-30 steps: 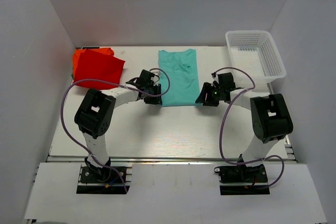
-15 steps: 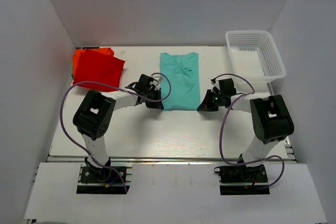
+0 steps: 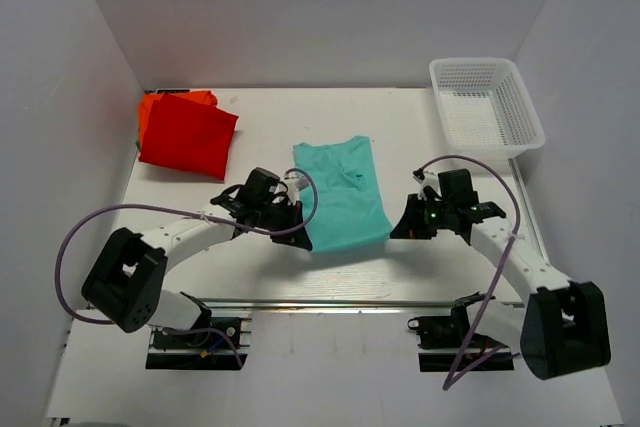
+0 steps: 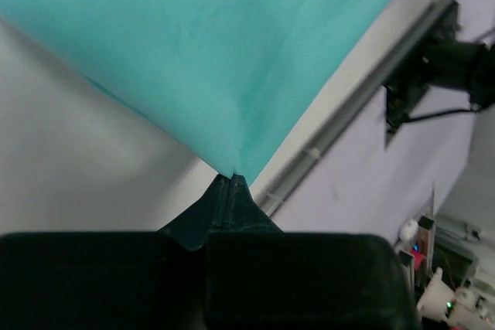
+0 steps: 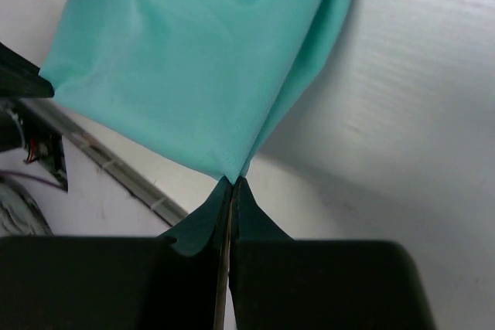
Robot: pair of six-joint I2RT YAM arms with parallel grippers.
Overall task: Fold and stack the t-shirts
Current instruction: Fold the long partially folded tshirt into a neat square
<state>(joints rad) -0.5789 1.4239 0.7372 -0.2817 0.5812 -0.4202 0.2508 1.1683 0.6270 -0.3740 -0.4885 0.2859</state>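
Left gripper [image 3: 302, 238] and right gripper [image 3: 398, 230] each pinch a near corner of the teal shirt [image 3: 340, 197], stretched between them.

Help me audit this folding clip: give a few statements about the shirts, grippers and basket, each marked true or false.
1. The left gripper and right gripper each pinch a near corner of the teal shirt. True.
2. The red shirt lies in the basket. False: it lies at the far left, the basket at the far right.
3. The teal shirt rests on the red shirt. False: they lie apart.
4. An orange edge shows behind the red shirt. True.
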